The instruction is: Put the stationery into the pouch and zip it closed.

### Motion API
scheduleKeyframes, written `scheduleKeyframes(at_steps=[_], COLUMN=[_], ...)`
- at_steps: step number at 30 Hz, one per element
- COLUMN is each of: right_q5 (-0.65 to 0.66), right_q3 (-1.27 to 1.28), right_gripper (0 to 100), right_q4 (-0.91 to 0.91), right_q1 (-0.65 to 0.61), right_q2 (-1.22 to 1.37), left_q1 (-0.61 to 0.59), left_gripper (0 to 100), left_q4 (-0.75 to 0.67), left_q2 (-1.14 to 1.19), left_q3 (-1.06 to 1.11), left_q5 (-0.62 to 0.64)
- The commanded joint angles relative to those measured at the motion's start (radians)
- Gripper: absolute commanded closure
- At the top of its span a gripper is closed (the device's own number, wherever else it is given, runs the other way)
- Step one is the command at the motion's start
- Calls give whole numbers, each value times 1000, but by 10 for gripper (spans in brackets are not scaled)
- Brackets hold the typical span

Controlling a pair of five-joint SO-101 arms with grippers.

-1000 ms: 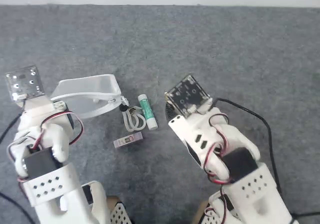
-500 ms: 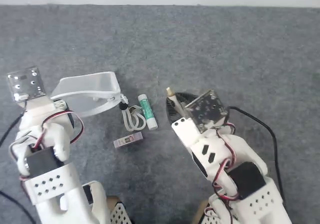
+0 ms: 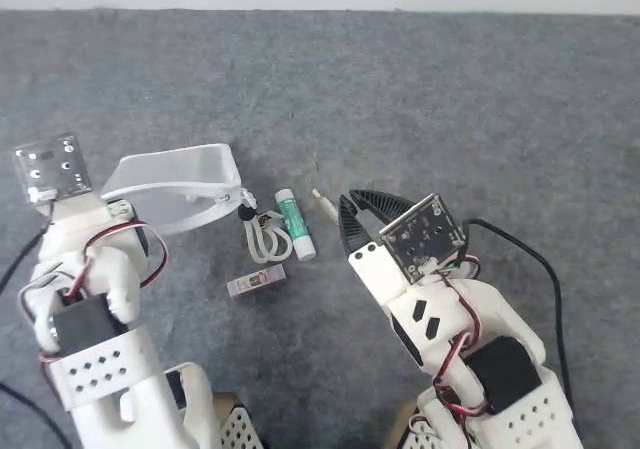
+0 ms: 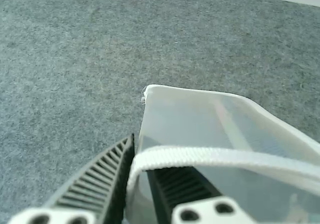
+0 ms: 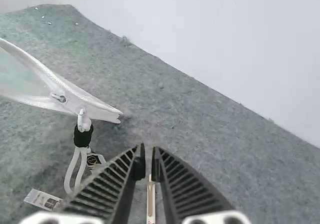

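Observation:
A translucent white pouch (image 3: 176, 183) is held up off the grey mat, mouth open. My left gripper (image 3: 122, 209) is shut on its rim (image 4: 150, 156) at the corner. From the zipper pull (image 5: 59, 98) hangs a white loop cord (image 3: 264, 240). A green-and-white tube (image 3: 296, 225) lies beside the cord, and a small pinkish block (image 3: 256, 283) lies nearer the arms. My right gripper (image 3: 345, 205) sits just right of the tube, shut, with a thin pale stick (image 3: 322, 202) just left of the fingertips (image 5: 150, 200).
Grey felt mat (image 3: 450, 99) covers the table, with open room at the far side and to the right. A pale wall (image 5: 225, 44) rises behind the mat's far edge. A black cable (image 3: 535, 259) trails beside the right arm.
The right arm's wrist has turned and its gripper has come more fully into view; the thin stick now lies between it and the tube. The left arm and pouch barely moved.

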Motion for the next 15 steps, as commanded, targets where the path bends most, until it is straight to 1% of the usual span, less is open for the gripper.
scheduleKeyframes(at_steps=[1, 6, 9, 15], right_q5=[18, 18, 18, 18], right_q3=[-5, -20, -58, -227], right_gripper=[979, 977, 977, 976], right_q4=[5, -19, -62, -64], right_q1=[-5, -5, -2, 1], right_q2=[-5, 119, 274, 631], left_q1=[0, 0, 0, 0], left_gripper=[988, 988, 988, 988], left_q4=[-29, -28, -28, -28], left_q2=[-3, -3, -3, -3], left_q3=[-13, -13, -13, -13], left_q5=[9, 9, 9, 9])
